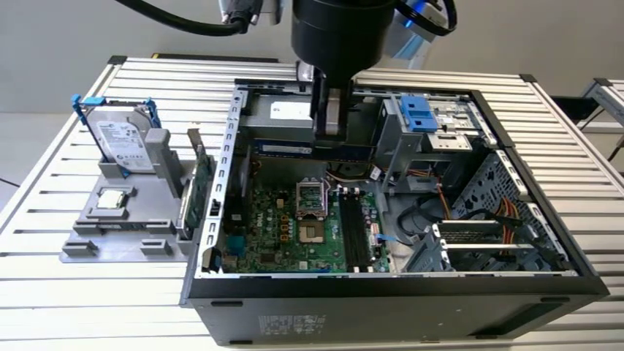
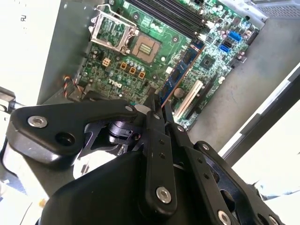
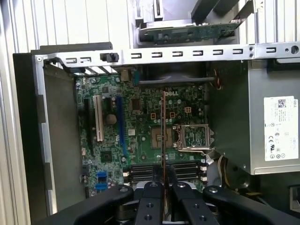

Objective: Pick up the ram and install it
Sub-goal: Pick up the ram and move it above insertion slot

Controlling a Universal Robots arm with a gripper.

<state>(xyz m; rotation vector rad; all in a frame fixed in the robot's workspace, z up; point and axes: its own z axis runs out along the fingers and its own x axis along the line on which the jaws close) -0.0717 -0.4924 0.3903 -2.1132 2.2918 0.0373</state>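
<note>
"So, what do you have?"

"My gripper (image 3: 162, 186) is closed tight around the ram (image 3: 162, 136). I hold it in the air near the slots (image 3: 187, 169), turned across them, not in one."

"What could go wrong?"

"I think it could go down crooked. Then it would miss the slots, jam, or scratch the motherboard (image 3: 140, 126) beside the slots."
</note>
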